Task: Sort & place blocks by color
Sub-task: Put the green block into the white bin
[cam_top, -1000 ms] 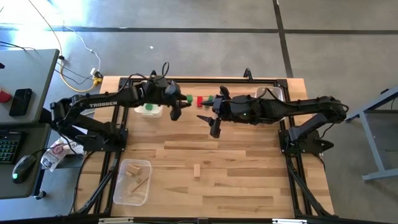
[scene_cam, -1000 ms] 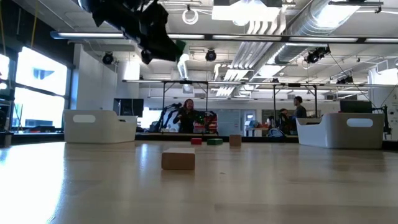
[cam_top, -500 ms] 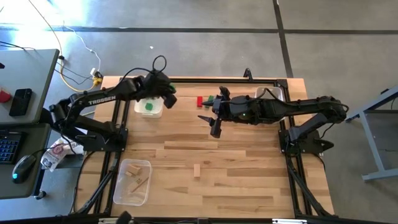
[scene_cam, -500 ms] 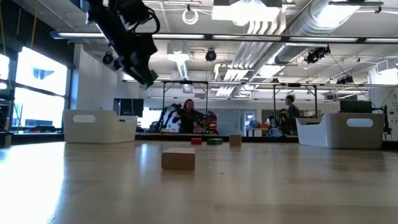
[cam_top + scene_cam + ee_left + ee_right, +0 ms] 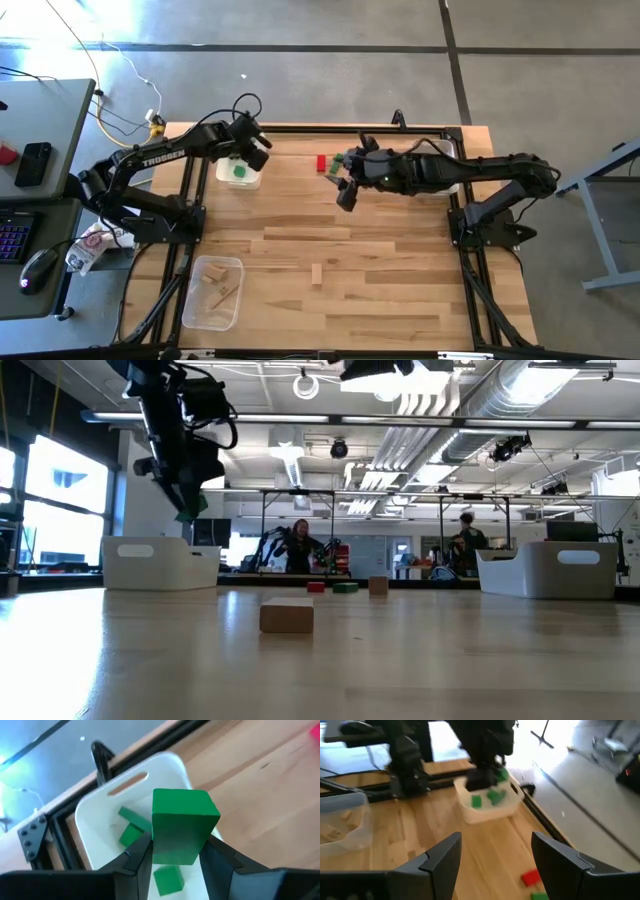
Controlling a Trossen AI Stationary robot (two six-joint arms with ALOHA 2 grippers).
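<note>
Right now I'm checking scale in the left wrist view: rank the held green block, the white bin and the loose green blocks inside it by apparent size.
1. White bin.
2. Held green block, in the left claw; nearness to the camera enlarges it.
3. Loose green blocks in the bin; true size against the held one is unsure.

Wooden table — bins, loose blocks on it.

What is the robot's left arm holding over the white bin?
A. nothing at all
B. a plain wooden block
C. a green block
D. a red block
C: in the left wrist view the left gripper has its fingers clamped on a green block, which hangs above the white bin with other green blocks already inside.
</note>
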